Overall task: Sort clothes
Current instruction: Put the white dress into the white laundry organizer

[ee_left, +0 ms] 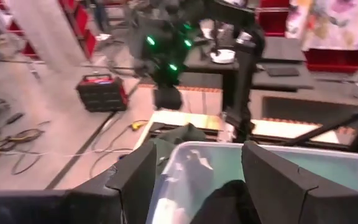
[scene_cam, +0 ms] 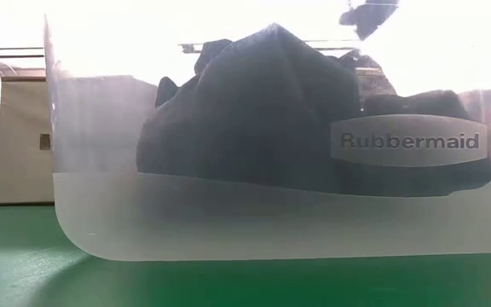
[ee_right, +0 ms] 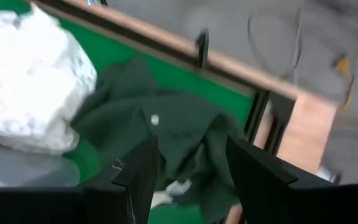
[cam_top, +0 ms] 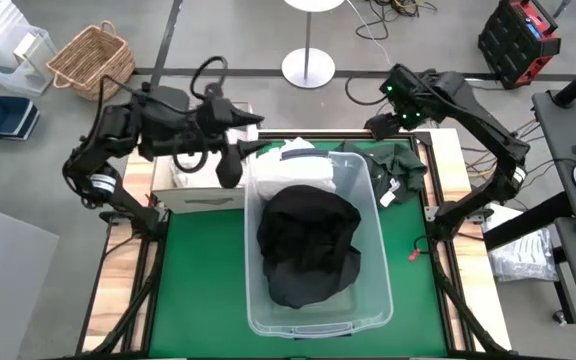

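Note:
A clear plastic tub stands mid-table. In it a black garment lies heaped; a white garment lies bunched on the mat just behind the tub's far end. A dark green garment lies crumpled on the green mat right of the tub's far end. My left gripper hovers open, about level, above the tub's far left corner; nothing shows between its fingers. My right gripper hangs open, slanting down, above the green garment without touching it.
A beige cardboard box stands left of the tub at the far left. The table's wooden rim and frame posts run close behind the green garment. Bare green mat lies left and right of the tub. A wicker basket sits on the floor.

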Robot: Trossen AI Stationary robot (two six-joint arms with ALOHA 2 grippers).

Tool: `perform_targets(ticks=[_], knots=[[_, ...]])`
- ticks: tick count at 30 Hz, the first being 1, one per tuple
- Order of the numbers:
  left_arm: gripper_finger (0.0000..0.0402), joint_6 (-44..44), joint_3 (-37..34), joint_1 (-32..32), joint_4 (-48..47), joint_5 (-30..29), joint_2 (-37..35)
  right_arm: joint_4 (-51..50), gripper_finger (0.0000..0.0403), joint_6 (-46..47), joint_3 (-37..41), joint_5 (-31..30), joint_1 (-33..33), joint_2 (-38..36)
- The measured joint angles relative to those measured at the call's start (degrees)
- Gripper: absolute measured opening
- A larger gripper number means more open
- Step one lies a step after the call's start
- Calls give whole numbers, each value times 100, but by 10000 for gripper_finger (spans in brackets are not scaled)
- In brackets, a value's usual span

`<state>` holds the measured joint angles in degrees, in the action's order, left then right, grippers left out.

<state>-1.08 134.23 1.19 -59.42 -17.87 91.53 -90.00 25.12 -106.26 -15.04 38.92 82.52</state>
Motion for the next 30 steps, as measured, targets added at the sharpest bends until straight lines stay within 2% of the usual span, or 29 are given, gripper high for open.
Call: perform_targets(ticks=[2, 10, 17, 24, 30], knots=[[213, -2, 0, 0, -95, -207, -65, -1, 183, 201, 322, 157, 133, 0], [213, -240, 0, 0, -1079, -1417, -139, 44, 183, 355, 1346, 172, 411, -47], [213, -698, 0, 0, -1565, -1618, -166, 266, 195, 323, 1632, 154, 543, -105], [213, -1886, 0, -2, -3091, -1925, -279, 665, 219, 97, 1637, 154, 537, -216], [213, -2050, -44, 39, -3022, -1887, -417, 1427, 235, -71, 1637, 413, 537, -286]])
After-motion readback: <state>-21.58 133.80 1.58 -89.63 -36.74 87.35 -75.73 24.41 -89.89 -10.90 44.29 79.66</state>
